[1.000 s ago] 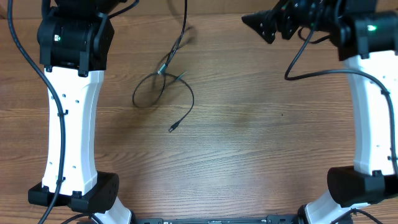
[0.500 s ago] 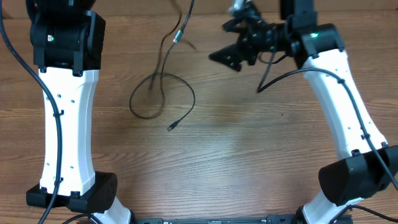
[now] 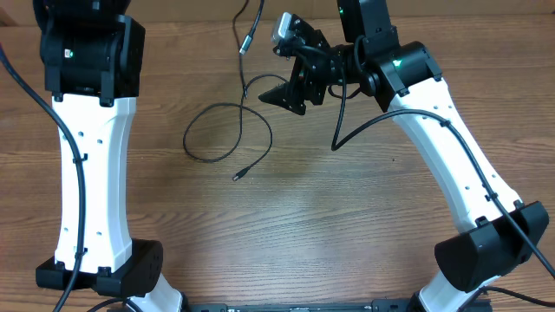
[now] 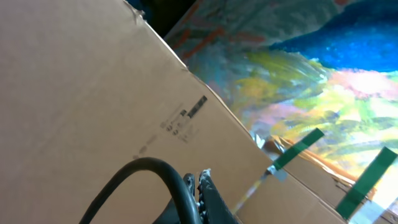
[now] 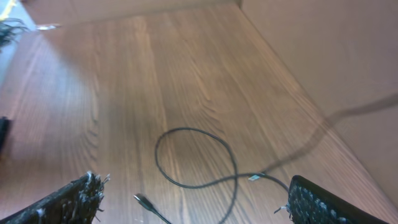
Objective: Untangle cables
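Note:
A thin black cable [image 3: 227, 130] lies in a crossed loop on the wooden table, with its free plug [image 3: 240, 176] at the near end. Another cable hangs above the table, ends in a free plug and leaves the top edge toward my left gripper, which is out of the overhead view. In the left wrist view the left gripper [image 4: 199, 185] is raised with its jaws pressed together, a black cable [image 4: 146, 165] arching beside them. My right gripper [image 3: 283, 62] is open just right of the hanging cable. In the right wrist view its fingers [image 5: 199, 208] spread wide over the loop [image 5: 194, 155] and plug [image 5: 143, 201].
The left arm's white link [image 3: 91, 173] stands along the table's left side, and the right arm's link [image 3: 451, 147] crosses the right side. A cardboard box [image 4: 93, 93] and a colourful cloth [image 4: 323, 68] lie behind the table.
My right arm has swung from the far right corner leftward to the cable. The hanging cable and its plug have risen toward the top edge, and the loop has shifted slightly.

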Available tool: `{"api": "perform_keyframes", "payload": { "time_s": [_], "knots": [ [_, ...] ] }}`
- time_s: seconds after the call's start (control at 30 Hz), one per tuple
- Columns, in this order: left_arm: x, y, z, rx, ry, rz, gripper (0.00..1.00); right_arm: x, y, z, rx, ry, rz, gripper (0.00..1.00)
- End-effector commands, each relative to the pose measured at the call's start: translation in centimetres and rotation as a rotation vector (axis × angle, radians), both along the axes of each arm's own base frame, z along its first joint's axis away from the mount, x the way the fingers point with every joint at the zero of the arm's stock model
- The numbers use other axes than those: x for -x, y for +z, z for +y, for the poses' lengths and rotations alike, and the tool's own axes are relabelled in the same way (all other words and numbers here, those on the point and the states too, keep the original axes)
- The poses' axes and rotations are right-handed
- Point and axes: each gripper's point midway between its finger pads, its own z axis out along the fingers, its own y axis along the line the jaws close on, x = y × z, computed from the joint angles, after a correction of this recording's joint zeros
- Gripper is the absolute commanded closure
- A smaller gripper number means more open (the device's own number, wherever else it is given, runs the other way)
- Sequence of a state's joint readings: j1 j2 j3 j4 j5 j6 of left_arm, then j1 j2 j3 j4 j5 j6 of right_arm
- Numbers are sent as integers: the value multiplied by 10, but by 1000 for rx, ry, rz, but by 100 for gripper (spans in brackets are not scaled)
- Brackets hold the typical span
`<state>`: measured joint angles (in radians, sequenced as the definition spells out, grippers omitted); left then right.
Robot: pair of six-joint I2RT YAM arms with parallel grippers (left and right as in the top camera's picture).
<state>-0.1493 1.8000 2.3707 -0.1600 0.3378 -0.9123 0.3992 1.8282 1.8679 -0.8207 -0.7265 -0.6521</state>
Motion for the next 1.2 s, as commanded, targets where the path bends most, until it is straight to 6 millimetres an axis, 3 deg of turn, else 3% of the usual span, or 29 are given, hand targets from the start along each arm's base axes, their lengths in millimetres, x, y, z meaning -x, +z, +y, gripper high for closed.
{"api": "perform_keyframes", "payload": {
  "time_s": [0.0, 0.1, 0.27, 0.37, 0.53, 0.77, 0.93, 1.17],
  "knots": [
    [14, 15, 9, -31, 48, -59, 96, -11, -5, -4, 24, -34, -26, 6],
    [7, -6, 1, -148, 61, -18, 96, -25, 17, -6, 9, -71, -129, 3],
    [-6, -47, 0, -270, 101, 106, 96, -43, 82, -12, -25, -153, -314, 1],
    [-7, -49, 1, -279, 122, 112, 96, -40, 123, -14, -86, -181, -368, 1],
    [0, -31, -6, -197, 57, 72, 96, -41, 129, -13, -105, -177, -382, 1],
    [0, -48, -14, -208, 8, 141, 96, -44, 160, -10, -171, -178, -489, 0],
    [10, -37, -30, -192, -70, 100, 96, -44, 158, -10, -166, -177, -481, 0],
    [19, -40, -50, -203, -139, 104, 96, -44, 161, -9, -175, -175, -497, 1]
  ]
}}
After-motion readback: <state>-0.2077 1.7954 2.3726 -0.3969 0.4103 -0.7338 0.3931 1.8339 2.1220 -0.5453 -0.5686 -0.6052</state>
